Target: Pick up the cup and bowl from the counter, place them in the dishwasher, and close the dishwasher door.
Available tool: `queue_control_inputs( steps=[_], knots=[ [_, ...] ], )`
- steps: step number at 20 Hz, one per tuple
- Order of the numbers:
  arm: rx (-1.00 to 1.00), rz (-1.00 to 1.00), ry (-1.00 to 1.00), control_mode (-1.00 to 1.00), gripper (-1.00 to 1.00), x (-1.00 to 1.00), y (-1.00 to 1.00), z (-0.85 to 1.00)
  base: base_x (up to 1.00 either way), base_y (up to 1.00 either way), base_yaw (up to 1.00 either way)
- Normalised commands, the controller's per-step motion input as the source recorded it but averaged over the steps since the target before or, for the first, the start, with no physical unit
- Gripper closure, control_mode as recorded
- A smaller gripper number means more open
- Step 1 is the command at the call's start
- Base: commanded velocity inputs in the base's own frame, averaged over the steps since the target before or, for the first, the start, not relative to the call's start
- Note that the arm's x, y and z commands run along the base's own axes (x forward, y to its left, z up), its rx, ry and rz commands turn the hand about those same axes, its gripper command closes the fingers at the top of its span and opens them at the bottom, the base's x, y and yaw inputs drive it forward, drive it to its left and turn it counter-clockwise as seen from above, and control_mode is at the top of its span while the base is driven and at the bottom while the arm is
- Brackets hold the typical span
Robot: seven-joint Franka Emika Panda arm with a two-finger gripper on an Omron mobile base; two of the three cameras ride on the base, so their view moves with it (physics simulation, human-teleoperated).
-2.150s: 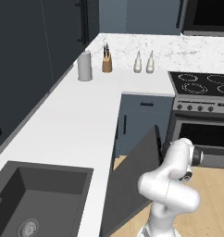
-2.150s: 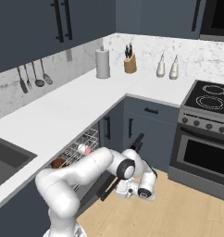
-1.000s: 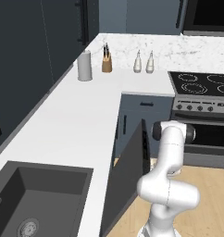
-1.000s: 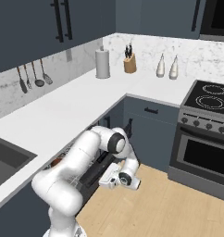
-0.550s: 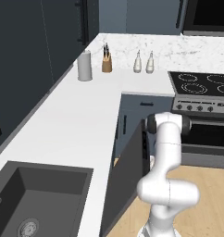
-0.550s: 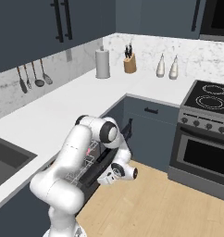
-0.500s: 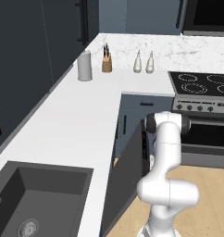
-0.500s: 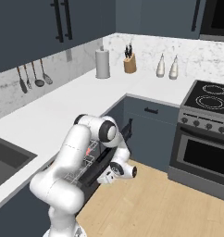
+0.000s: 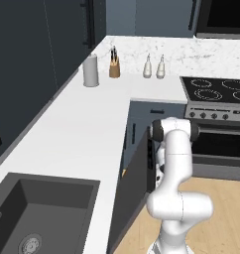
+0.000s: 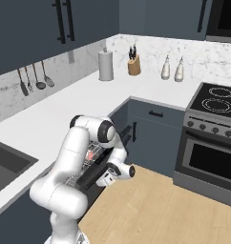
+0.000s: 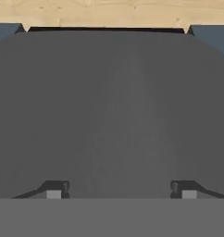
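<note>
Pushing was clearly the plan — the gripper (image 10: 108, 178) sat low against the dishwasher door (image 9: 134, 191), fingertips (image 11: 57, 189) spread wide with nothing between them. Door was partway up by the counter (image 9: 67, 134) front edge; stiff hinged panel, probably best shoved flat near its top edge. Bowl (image 10: 91, 155) sat inside the rack.

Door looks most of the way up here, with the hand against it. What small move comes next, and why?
Probably a further short push toward the cabinet. The dishwasher door is steep but not flush, and a gap shows the white rack with a reddish item inside. The gripper, fingers spread, faces the door panel close up, so pushing on should seat it.
</note>
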Motion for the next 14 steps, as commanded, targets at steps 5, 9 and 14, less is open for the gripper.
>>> queue_control_inputs(
  steps=[5, 9, 14],
  knots=[
    [0.02, 0.00, -0.09, -1.00, -1.00, 0.44, 1.00, -0.01, 0.00, 0.00, 0.00],
    [0.10, 0.00, -0.12, -1.00, -1.00, 0.48, 1.00, 0.00, 0.00, 0.00, 0.00],
    [0.11, 0.01, -0.13, -1.00, -1.00, 0.48, 1.00, 0.00, 0.00, 0.00, 0.00]
  ],
)
